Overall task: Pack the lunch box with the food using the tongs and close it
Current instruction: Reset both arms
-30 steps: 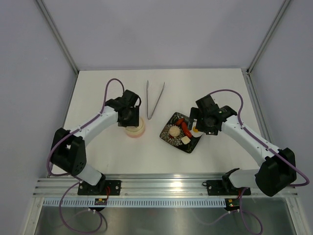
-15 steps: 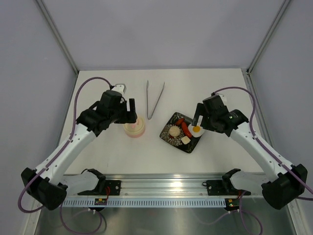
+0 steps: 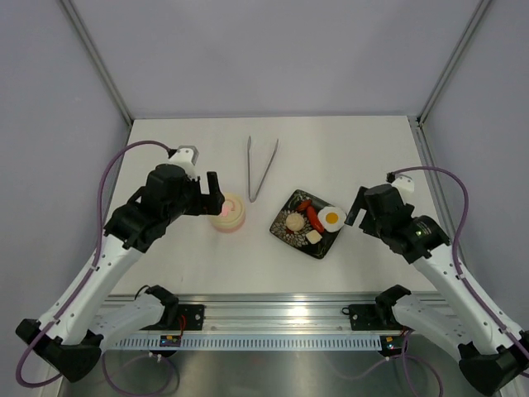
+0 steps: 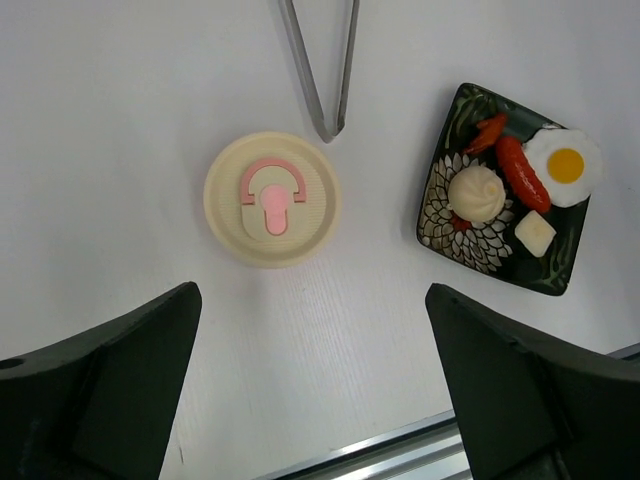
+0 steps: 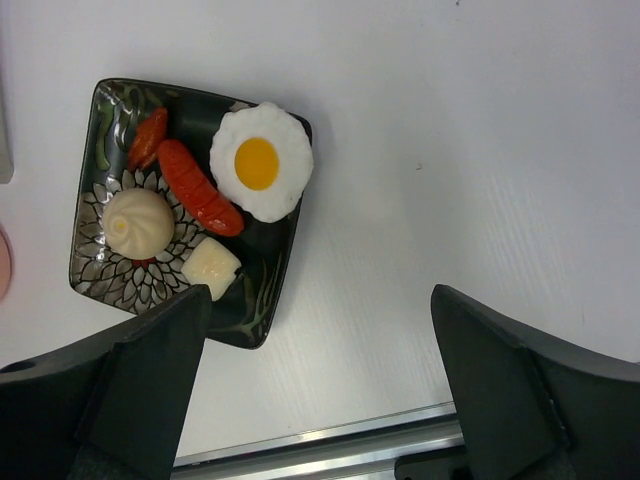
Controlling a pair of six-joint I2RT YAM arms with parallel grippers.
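Presently: lunch box [image 4: 272,199], round, cream, lid on with the pink mark up, standing on the bench [image 3: 182,256] left of centre. Tongs [image 4: 322,70], lying flat beyond the box, with the joined end just beside its rim and the arms running away from it. Food, all on the black plate [image 5: 255,300] to the right of the box: fried egg [image 5: 258,162], sausage [image 5: 197,188], bun [image 5: 138,222], pale cube [image 5: 210,268]; none packed. Left gripper [image 4: 310,390], fingers spread wide, empty, raised just left of the box. Right gripper [image 5: 320,390], likewise wide and empty, off the plate's right side. Step in hand, as judged: lid off before any filling. Handling note: descend square over the lid, one finger on either side of the rim, and lift straight so the tub neither tips nor slides into the tongs. Park the lid on bare bench, away from plate and tongs. Change against a second ago: left gripper then down over the box, now lifted and pulled back; right arm then over the plate, now withdrawn rightward; box, tongs and plate in the same places.
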